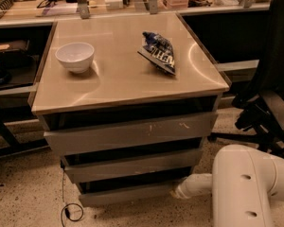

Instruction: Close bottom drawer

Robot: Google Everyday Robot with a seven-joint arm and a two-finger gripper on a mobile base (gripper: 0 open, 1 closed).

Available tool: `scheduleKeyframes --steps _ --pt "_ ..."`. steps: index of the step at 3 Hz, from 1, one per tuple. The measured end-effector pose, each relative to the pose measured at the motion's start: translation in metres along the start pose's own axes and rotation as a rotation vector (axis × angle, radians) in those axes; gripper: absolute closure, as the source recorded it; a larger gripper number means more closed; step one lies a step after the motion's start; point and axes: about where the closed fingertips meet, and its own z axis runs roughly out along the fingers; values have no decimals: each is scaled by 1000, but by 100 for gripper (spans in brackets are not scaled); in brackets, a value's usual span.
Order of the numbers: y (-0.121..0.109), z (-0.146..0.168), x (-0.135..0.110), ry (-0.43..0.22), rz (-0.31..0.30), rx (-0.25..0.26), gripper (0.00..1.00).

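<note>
The bottom drawer (pixel 128 194) is the lowest and narrowest of three grey drawers under the tan cabinet top. Its plain flat front sits a little forward of the cabinet, and only a thin dark gap shows above it. My gripper (pixel 176 192) is at the end of the white arm (pixel 241 188), which reaches in from the lower right. The gripper rests against the right end of the bottom drawer's front. The middle drawer (pixel 132 164) and the scratched top drawer (pixel 132 132) each stick out slightly.
On the cabinet top (pixel 118 84) stand a white bowl (pixel 75 56) and a blue snack bag (pixel 158 51). A black office chair (pixel 270 93) stands close on the right. A black cable (pixel 68 212) lies on the speckled floor at the lower left. Cluttered benches run behind.
</note>
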Motion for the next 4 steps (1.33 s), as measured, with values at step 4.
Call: scheduleKeyframes --steps 4 --pt "2 -42 28 95 135 -45 100"
